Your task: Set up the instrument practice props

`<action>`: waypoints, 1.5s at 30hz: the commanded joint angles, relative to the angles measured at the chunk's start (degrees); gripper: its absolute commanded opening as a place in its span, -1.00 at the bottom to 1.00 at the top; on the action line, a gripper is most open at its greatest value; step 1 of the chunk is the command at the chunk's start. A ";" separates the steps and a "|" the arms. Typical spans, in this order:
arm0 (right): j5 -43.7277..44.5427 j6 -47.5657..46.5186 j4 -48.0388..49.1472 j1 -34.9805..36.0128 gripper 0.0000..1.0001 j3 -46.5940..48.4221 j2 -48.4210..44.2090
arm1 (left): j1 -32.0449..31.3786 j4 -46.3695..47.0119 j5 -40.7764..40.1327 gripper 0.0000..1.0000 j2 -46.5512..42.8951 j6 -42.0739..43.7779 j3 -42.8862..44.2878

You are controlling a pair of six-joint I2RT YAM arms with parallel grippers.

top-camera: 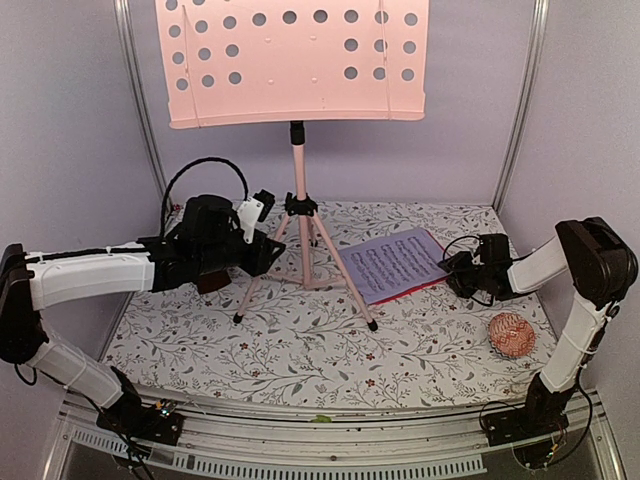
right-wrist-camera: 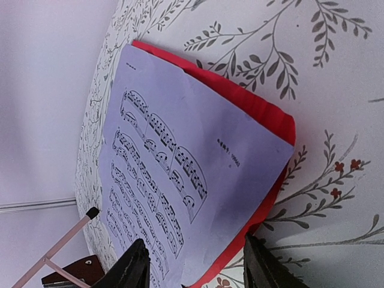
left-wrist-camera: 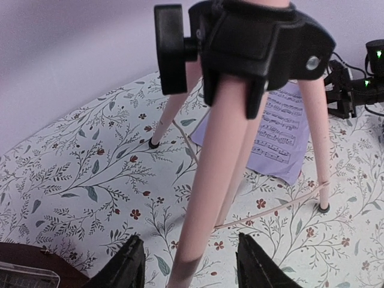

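Now squaring right gripper (right-wrist-camera: 195, 267), jaws parted, at 3 o'clock of lilac sheet (right-wrist-camera: 162, 180) over red sheet (right-wrist-camera: 270, 120), for pinching both; left gripper (left-wrist-camera: 189, 267), parted too, straddling stand leg (left-wrist-camera: 222, 162).

The top external camera looks down and forward from high behind the near edge, taking in the floral table (top-camera: 300, 345) and the pink music stand (top-camera: 300, 95). The left wrist camera sits low, close to the tripod legs (left-wrist-camera: 216, 174), facing the lilac sheet (left-wrist-camera: 282, 129) beyond. The right wrist camera, rolled sideways and close above the table, shares that sheet.
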 commanded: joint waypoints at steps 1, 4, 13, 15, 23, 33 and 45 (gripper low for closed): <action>0.55 -1.34 0.06 -0.33 0.08 2.14 1.05 | 0.58 -0.42 0.74 0.04 -1.09 -0.73 -0.22; -0.12 -1.91 -0.07 -0.34 0.07 4.57 2.36 | 0.54 -0.59 0.79 0.04 -1.27 -0.73 -0.26; -3.56 -3.72 -1.86 -0.38 0.05 12.39 8.44 | 0.52 -0.90 0.95 0.04 -1.15 -0.78 -0.13; -5.05 -4.03 -2.31 -0.27 0.04 14.35 9.96 | 0.53 -1.01 0.96 0.04 -1.13 -0.80 -0.04; -10.30 -5.67 -4.52 1.30 0.03 20.51 14.15 | 0.56 -0.86 1.35 0.04 -0.90 -0.99 -0.13; -7.78 -5.77 -5.59 4.43 0.02 19.85 15.81 | 0.52 -0.35 2.04 0.05 -1.33 -1.85 -0.04; -5.92 -3.04 -2.93 8.39 -0.42 23.78 17.35 | 0.52 0.90 2.71 0.07 -3.13 -6.81 0.05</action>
